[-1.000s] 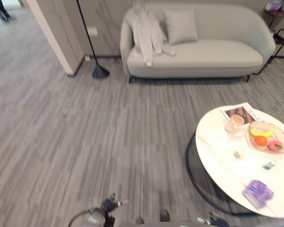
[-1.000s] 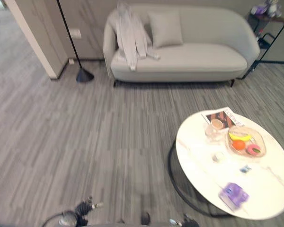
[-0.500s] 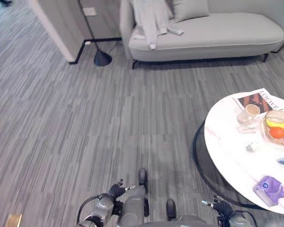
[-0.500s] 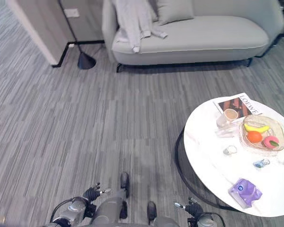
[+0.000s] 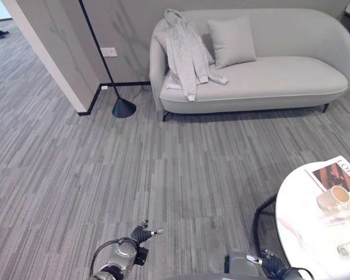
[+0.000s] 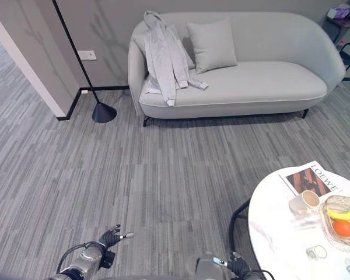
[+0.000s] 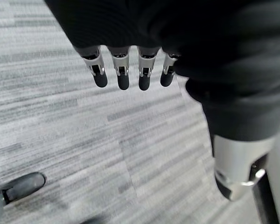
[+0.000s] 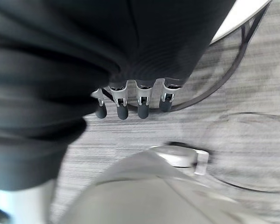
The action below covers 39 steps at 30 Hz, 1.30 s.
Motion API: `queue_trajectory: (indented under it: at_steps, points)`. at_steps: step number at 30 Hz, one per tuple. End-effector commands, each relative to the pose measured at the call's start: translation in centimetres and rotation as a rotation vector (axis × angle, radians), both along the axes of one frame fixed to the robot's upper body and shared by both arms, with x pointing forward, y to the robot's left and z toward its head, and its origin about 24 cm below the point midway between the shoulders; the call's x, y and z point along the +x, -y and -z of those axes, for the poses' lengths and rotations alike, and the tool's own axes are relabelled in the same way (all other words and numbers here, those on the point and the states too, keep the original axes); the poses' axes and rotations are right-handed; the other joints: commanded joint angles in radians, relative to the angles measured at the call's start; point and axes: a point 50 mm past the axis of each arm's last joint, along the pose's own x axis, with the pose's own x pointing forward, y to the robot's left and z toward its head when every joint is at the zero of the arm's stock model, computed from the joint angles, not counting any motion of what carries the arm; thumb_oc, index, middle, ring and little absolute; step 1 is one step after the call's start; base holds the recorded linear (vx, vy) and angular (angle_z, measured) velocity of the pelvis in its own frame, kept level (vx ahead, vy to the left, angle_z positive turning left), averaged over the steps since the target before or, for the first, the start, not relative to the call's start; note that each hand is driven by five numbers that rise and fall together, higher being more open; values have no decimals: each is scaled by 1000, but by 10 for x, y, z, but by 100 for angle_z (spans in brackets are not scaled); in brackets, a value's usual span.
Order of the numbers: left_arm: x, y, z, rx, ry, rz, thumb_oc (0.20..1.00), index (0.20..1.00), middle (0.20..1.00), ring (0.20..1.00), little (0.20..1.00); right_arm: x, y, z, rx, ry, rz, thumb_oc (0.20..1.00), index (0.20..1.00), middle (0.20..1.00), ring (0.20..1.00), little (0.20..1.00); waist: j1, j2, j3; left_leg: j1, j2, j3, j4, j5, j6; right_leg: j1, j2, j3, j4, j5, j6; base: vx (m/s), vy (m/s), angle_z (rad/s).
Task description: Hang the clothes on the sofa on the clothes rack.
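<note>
A light grey hooded jacket (image 5: 186,49) hangs over the left end of the pale sofa (image 5: 280,76), from the backrest down onto the seat. The sofa stands across the room from me, beyond a stretch of grey striped floor. My left hand (image 5: 141,234) is low at the bottom of the view, far from the sofa; its fingers (image 7: 122,72) are straight and hold nothing. My right hand (image 5: 271,263) is low at the bottom right beside the round table, its fingers (image 8: 130,100) also straight and empty.
A black floor lamp (image 5: 122,107) stands left of the sofa by a wall corner (image 5: 58,70). A grey cushion (image 5: 231,41) leans on the sofa's backrest. The round white table (image 6: 280,233) at my right carries a magazine, a cup (image 6: 303,201) and a fruit bowl.
The camera dipped toward the floor and came back up; the sofa now looks nearer and the table sits further right. Both hands stay low and empty.
</note>
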Motion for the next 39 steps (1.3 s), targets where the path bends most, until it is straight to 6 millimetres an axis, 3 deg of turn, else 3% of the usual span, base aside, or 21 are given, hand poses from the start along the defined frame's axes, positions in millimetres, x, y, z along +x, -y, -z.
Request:
queue_trajectory:
  at_steps: [1,3,4,5,7,8,12,13,14,16,18,20,21,24,27,30,33,39]
  points:
    - [9,1,-5,-27,63,-32,1000,1000,1000,1000,1000,-10,17,-1,-38,-21,39,1000,1000,1000,1000,1000,-22,-38,40,-78,7,39,5,44,-62,208,-6,22,-200,174,33,0,0,45]
    - [9,1,-5,-27,63,-32,1000,1000,1000,1000,1000,-10,17,-1,-38,-21,39,1000,1000,1000,1000,1000,-22,-38,40,-78,7,39,5,44,-62,208,-6,22,-200,174,33,265,-121,40]
    - [13,6,-6,-35,74,-28,1000,1000,1000,1000,1000,-18,15,1,-36,-51,44,1000,1000,1000,1000,1000,-57,-49,53,6,-3,1,5,-24,-85,134,54,-1,-447,268,86,747,-392,3]
    - [10,9,-4,-39,65,-23,1000,1000,1000,1000,1000,-24,15,3,-35,-72,46,1000,1000,1000,1000,1000,-63,-56,46,27,-6,-10,5,-39,-92,130,45,-26,-453,289,88,895,-494,-26]
    - [5,12,-1,-37,42,-10,1000,1000,1000,1000,1000,-35,17,5,-43,-104,46,1000,1000,1000,1000,1000,-69,-57,21,60,8,-23,5,-66,-97,166,50,-11,-456,310,64,560,-443,32]
    - [5,17,0,-57,39,-13,1000,1000,1000,1000,1000,-40,26,3,-62,-118,56,1000,1000,1000,1000,1000,-80,-38,11,65,62,-40,41,-34,-126,203,73,24,-427,305,38,465,-424,66]
    - [4,21,1,-67,39,-9,1000,1000,1000,1000,1000,-37,31,1,-65,-95,70,1000,1000,1000,1000,1000,-85,-30,2,28,95,-32,143,24,-161,233,86,32,-423,283,12,257,-285,37]
    - [7,21,-1,-70,54,4,1000,1000,1000,1000,1000,-34,36,-3,-69,-69,77,1000,1000,1000,1000,1000,-83,-41,6,-44,111,-24,317,104,-187,275,91,41,-419,250,-18,308,-432,20]
    - [9,19,-2,-68,63,-8,1000,1000,1000,1000,1000,-33,42,-5,-83,-59,86,1000,1000,1000,1000,1000,-68,-63,23,-130,111,-46,507,176,-189,320,91,60,-413,217,-46,306,-432,22]
    - [10,21,-3,-70,65,-6,1000,1000,1000,1000,1000,-32,44,-6,-89,-53,90,1000,1000,1000,1000,1000,-62,-73,32,-174,113,-50,564,184,-178,337,84,69,-414,207,-52,164,-208,-17]
    - [10,23,-2,-77,63,-8,1000,1000,1000,1000,1000,-33,48,-8,-98,-51,101,1000,1000,1000,1000,1000,-44,-85,42,-228,118,-23,524,152,-154,370,71,80,-417,188,-54,230,-135,-30]
    - [8,27,-1,-91,62,-9,1000,1000,1000,1000,1000,-32,50,-9,-103,-45,103,1000,1000,1000,1000,1000,-29,-80,47,-223,135,19,400,117,-147,389,60,68,-415,165,-46,257,-35,-9]
    - [7,30,-1,-98,61,0,1000,1000,1000,1000,1000,-29,52,-11,-110,-33,99,1000,1000,1000,1000,1000,-13,-78,57,-286,111,29,293,101,-138,407,57,69,-407,144,-46,236,-22,-11]
    - [4,30,0,-100,61,-1,1000,1000,1000,1000,1000,-28,50,-10,-113,-27,89,1000,1000,1000,1000,1000,22,-55,72,-358,69,-29,144,194,-143,448,94,92,-400,122,-53,231,-25,-9]
    - [0,28,2,-95,44,-9,1000,1000,1000,1000,1000,-27,44,-8,-106,-31,75,1000,1000,1000,1000,1000,49,-49,90,-429,53,-18,36,256,-159,496,107,113,-400,95,-58,261,1,-40]
    - [-11,23,7,-91,4,-44,1000,1000,1000,1000,1000,-27,38,-5,-92,-43,56,1000,1000,1000,1000,1000,63,-38,87,-452,66,37,5,282,-169,551,120,155,-403,60,-65,306,73,-28]
    - [-28,18,13,-84,-46,-83,1000,1000,1000,1000,1000,-31,33,-3,-82,-68,33,1000,1000,1000,1000,1000,64,-24,49,-412,77,45,5,296,-168,595,113,186,-418,31,-58,355,137,-91]
    - [-31,7,12,-82,-39,-157,1000,1000,1000,1000,1000,-29,27,-1,-69,-80,-18,1000,1000,1000,1000,1000,83,-71,-13,-358,65,101,5,260,-132,618,15,194,-400,6,-6,353,139,-17]
